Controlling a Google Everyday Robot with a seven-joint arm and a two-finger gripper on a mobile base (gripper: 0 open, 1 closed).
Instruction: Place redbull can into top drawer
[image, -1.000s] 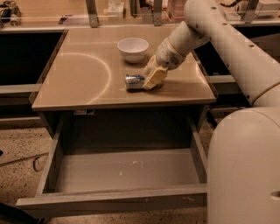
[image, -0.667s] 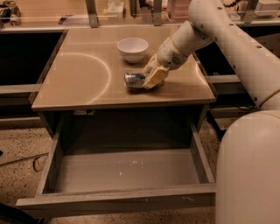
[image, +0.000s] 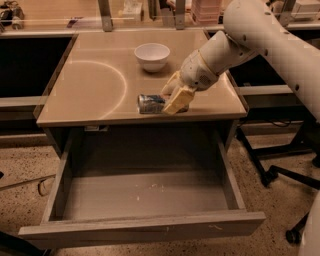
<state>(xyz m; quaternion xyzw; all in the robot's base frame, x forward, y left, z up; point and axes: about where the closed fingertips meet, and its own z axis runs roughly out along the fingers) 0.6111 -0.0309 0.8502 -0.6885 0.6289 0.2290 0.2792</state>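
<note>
The redbull can (image: 149, 103) is held on its side just above the tan tabletop (image: 95, 85), close to the front edge. My gripper (image: 167, 99) reaches in from the right with its yellowish fingers (image: 175, 100) closed around the can's right end. The can's silver and blue left end sticks out of the grip. The top drawer (image: 145, 200) stands pulled wide open directly below the table's front edge. Its pale scuffed bottom is bare and its flat front panel (image: 140, 227) is nearest the camera.
A white bowl (image: 152, 55) stands on the tabletop behind the can. My white arm (image: 260, 35) crosses in from the upper right. Black chair or stand legs (image: 280, 172) are on the floor at the right. Clutter lines the back edge of the table.
The gripper and the can have moved together toward the table's front edge, closer to the open drawer. The bowl and the drawer have not moved.
</note>
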